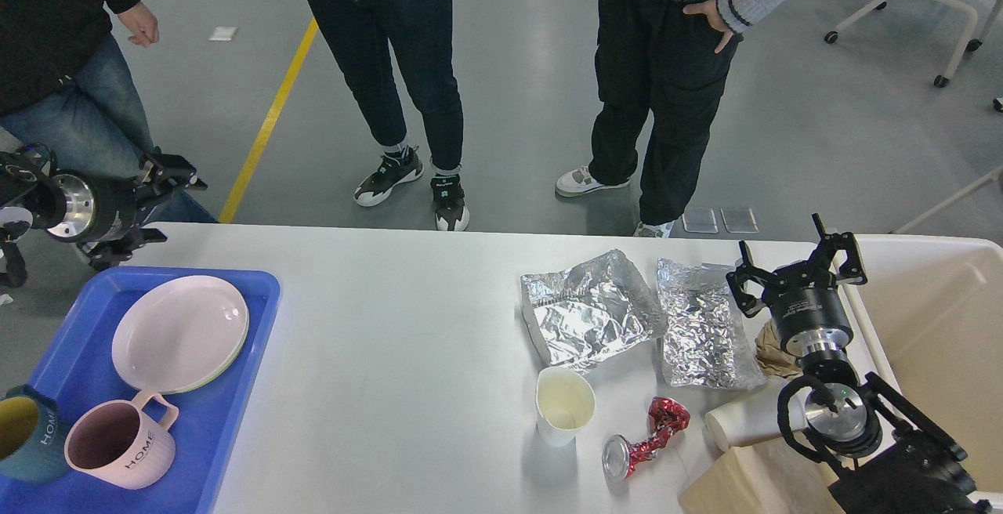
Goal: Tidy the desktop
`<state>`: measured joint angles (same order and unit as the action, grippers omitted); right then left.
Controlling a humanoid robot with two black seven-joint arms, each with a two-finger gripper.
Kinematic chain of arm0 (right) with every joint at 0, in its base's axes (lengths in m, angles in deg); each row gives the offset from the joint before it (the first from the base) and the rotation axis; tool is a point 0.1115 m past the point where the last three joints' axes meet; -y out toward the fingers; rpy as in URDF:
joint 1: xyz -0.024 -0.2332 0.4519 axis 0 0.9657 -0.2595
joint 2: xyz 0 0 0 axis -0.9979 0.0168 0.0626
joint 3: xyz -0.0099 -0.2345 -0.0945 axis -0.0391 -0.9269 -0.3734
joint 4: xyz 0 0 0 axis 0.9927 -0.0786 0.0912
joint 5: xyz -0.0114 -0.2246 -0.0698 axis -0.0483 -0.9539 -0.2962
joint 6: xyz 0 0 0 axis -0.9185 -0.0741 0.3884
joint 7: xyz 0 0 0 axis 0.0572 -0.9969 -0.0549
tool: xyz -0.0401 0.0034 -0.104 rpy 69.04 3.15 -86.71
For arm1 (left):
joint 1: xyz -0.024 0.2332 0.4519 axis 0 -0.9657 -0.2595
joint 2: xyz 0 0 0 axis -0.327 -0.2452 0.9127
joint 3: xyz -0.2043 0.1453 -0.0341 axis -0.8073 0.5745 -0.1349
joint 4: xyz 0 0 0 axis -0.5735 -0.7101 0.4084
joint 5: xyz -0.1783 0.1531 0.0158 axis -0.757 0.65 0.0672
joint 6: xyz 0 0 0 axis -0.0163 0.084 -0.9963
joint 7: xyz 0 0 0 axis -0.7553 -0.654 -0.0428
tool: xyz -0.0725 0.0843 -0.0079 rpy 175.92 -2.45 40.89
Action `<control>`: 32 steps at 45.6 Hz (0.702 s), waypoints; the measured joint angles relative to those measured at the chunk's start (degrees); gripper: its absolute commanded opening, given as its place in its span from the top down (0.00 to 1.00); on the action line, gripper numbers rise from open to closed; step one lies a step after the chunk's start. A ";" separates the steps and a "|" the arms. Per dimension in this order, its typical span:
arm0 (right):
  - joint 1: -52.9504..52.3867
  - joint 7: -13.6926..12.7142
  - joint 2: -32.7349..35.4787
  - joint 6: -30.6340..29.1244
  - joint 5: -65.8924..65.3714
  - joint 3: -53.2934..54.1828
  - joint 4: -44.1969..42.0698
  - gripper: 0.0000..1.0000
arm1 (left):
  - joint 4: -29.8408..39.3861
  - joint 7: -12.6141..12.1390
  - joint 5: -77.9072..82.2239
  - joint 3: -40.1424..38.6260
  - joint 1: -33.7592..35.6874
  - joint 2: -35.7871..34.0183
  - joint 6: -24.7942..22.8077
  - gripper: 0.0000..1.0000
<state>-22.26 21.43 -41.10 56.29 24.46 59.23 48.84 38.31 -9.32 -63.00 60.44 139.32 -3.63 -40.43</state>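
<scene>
desktop (392, 357) spans the near view | left gripper (168, 204) off its far-left corner, fingers spread, empty | right gripper (795, 267) fingers spread, empty, above foil bags (588, 310) at right | blue tray (211, 412) near left holds pink plate (180, 332), pink mug (117, 443) | crushed can (642, 439) beside paper cup (563, 404)

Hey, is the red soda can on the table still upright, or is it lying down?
Lying down. The red can rests on its side on the desktop, crushed and twisted in the middle, its silver end facing the camera, beside the upright paper cup.
</scene>
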 measured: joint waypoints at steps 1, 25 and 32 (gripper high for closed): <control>0.00 0.00 0.00 0.00 0.00 0.00 0.00 0.00 | 0.02 0.02 0.01 -4.51 -0.91 -0.03 -0.03 0.04; 0.00 -0.03 0.00 0.00 -0.01 0.00 0.00 0.00 | 0.06 12.30 -0.04 -58.38 -19.47 12.13 0.21 0.04; 0.00 -0.04 0.00 0.00 0.00 -0.01 0.06 0.00 | 0.04 17.64 0.15 -59.48 -22.55 16.19 0.77 0.04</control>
<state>-22.26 21.39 -41.10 56.29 24.46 59.22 48.89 38.35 8.32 -62.85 0.96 116.77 12.57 -39.65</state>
